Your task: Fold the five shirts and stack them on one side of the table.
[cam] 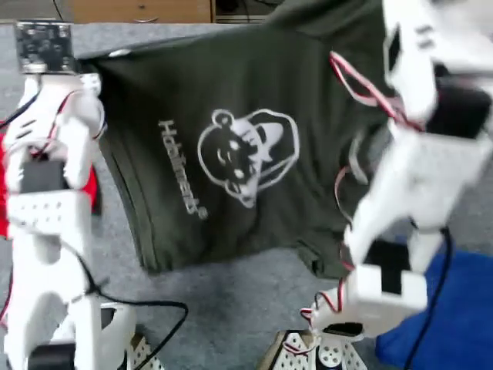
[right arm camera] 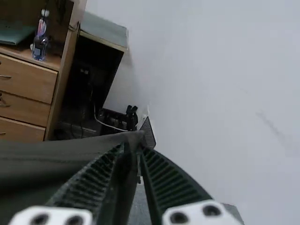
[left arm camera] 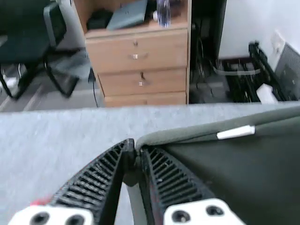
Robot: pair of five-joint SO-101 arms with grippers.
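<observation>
A dark green shirt (cam: 231,162) with a white cartoon print is held up off the grey table (cam: 231,308), stretched between the two arms. My left gripper (left arm camera: 135,154) is shut on one corner of the dark green shirt (left arm camera: 234,173), near its white label. My right gripper (right arm camera: 136,149) is shut on the other corner of the shirt (right arm camera: 51,159), raised high. In the high view the left arm (cam: 50,169) stands at the left and the right arm (cam: 416,154) at the right.
A blue cloth (cam: 454,316) lies at the table's right front. Red fabric (cam: 91,189) shows behind the left arm. Past the table stand a wooden drawer unit (left arm camera: 140,65) and a dark chair (left arm camera: 28,42). A white wall (right arm camera: 225,84) is at the right.
</observation>
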